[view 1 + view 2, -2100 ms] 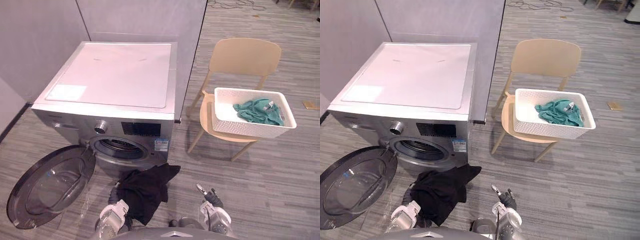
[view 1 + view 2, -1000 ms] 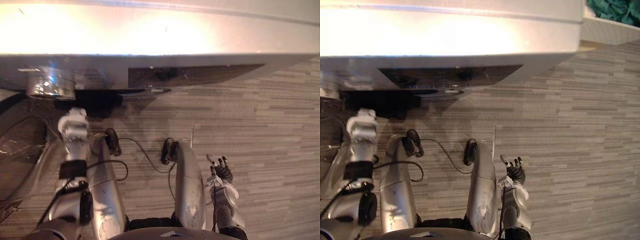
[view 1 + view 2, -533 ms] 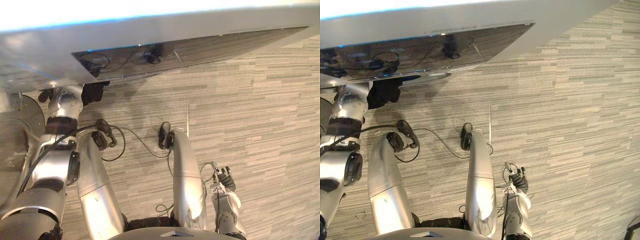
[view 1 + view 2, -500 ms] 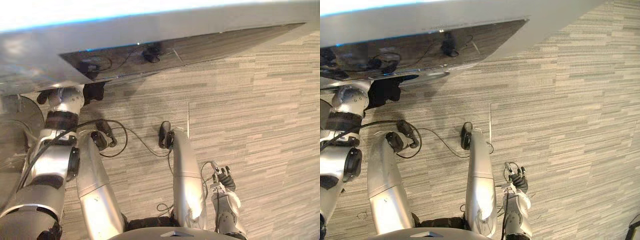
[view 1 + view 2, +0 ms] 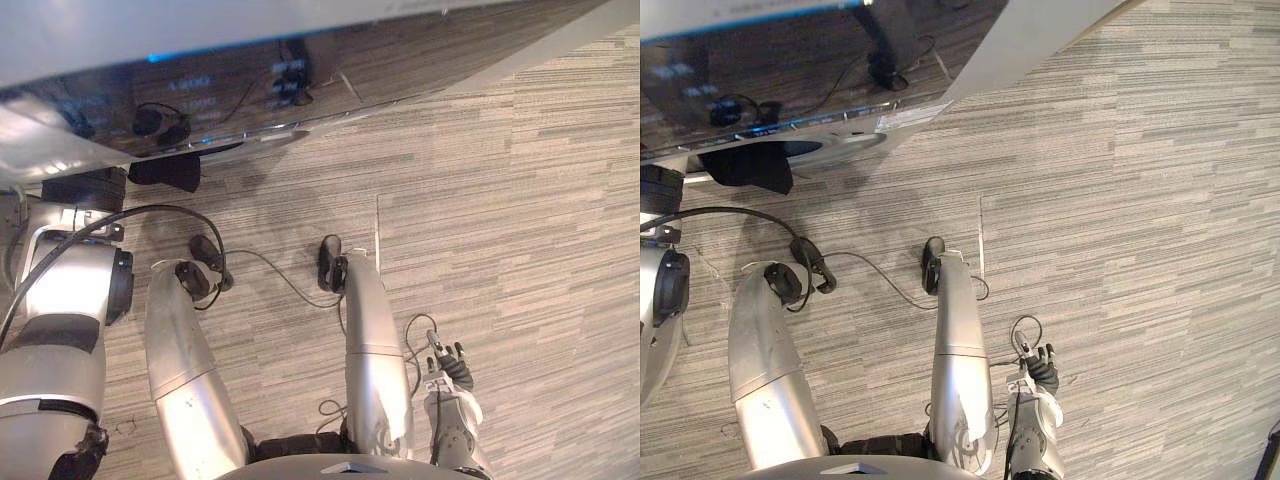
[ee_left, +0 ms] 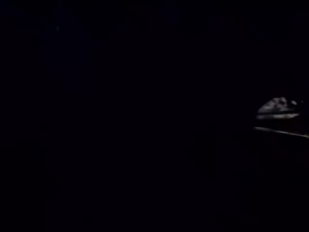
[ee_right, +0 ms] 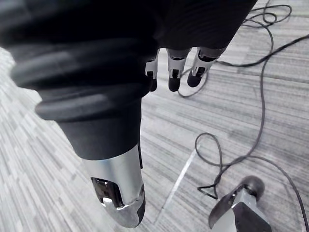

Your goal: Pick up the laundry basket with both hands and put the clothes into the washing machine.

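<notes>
The washing machine's dark glossy front runs across the top of the eye views, seen from straight above. A black garment hangs at its drum opening, also seen as the black garment. My left arm reaches in under the machine's edge beside that cloth, and its hand is hidden there; the left wrist view is dark. My right hand hangs low at my right side over the floor, fingers straight and holding nothing.
Grey striped carpet spreads to the right of the machine, with a thin seam line in it. A pale panel edge slants off the machine's right corner.
The camera has shifted, showing more of the machine's dark front. My left hand has gone further in at the drum opening, out of sight, with the black garment there. The right hand has stayed put.
</notes>
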